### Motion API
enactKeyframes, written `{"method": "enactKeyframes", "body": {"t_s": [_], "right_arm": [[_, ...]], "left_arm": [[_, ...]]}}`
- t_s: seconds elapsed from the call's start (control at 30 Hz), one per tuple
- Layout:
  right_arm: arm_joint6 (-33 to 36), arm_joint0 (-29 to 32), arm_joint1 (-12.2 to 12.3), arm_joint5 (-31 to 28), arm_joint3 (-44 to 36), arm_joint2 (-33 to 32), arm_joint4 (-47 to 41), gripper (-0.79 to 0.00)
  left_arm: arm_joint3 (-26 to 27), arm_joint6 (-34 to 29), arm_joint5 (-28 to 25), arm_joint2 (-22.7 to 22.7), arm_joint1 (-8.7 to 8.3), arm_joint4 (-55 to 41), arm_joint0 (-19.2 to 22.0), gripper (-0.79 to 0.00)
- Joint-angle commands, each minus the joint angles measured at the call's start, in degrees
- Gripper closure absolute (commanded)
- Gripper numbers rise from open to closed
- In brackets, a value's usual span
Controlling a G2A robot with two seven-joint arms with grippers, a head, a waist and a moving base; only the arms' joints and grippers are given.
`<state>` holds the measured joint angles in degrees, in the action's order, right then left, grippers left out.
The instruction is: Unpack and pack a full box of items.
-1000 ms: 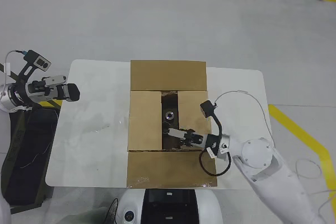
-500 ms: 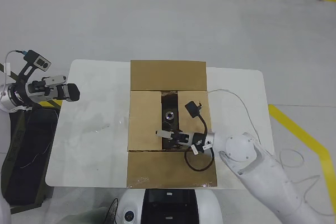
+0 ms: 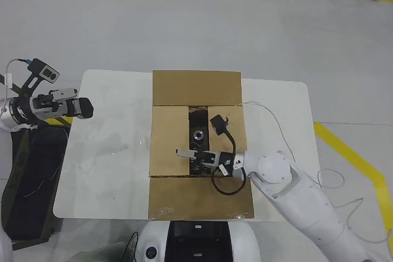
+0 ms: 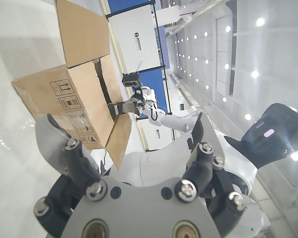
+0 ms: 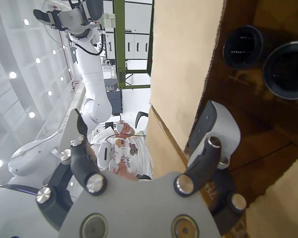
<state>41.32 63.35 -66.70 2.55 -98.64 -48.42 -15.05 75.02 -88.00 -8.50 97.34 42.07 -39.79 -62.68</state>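
Cardboard box [image 3: 196,86] sits mid-way along white table [image 3: 111,164]. Its outer flaps are folded out flat, and two inner flaps lie over the top with a dark gap between them.

Right gripper [image 5: 142,112] has fingers spread wide, straddling the free edge of the inner flap [image 5: 178,58] on the left arm's side. One finger [image 5: 213,125] is down in the gap and the other is out over the cardboard. It is not pinching; whether a pad touches the edge, cannot tell. Inside the box just past that finger are two dark open-mouthed cylinders [image 5: 241,46], side by side.

Left gripper [image 4: 124,121] has fingers spread too and is empty. It hangs at the table's far left corner, well apart from the box.

The step looks like opening the inner flap. The flap is likely light and stiff across the panel, and hinges at its crease. Its edge is ragged and could tear. Best hold is mid free edge with a shallow pinch, swinging outward about the fold; a straight pull up may lift or slide the box. The cylinders look rigid and smooth, probably slippery, so take them by the rim wall.
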Motion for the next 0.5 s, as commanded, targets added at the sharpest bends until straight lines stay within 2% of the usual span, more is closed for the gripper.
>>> {"method": "enactKeyframes", "body": {"t_s": [0.0,0.27,0.47], "right_arm": [[0.04,0.15,0.05,-0.39,-0.75,-0.61,-0.03,-0.785],[-0.10,1.02,0.01,-3.67,-3.81,-2.46,-1.84,-0.785],[-1.09,0.01,-0.88,-7.48,-3.43,-1.31,-4.34,-0.785]], "left_arm": [[0.00,0.00,0.00,0.00,0.00,0.00,0.00,-0.785],[0.00,0.00,0.00,0.00,0.00,0.00,0.00,-0.785],[0.00,0.00,0.00,0.00,0.00,0.00,0.00,-0.785]]}}
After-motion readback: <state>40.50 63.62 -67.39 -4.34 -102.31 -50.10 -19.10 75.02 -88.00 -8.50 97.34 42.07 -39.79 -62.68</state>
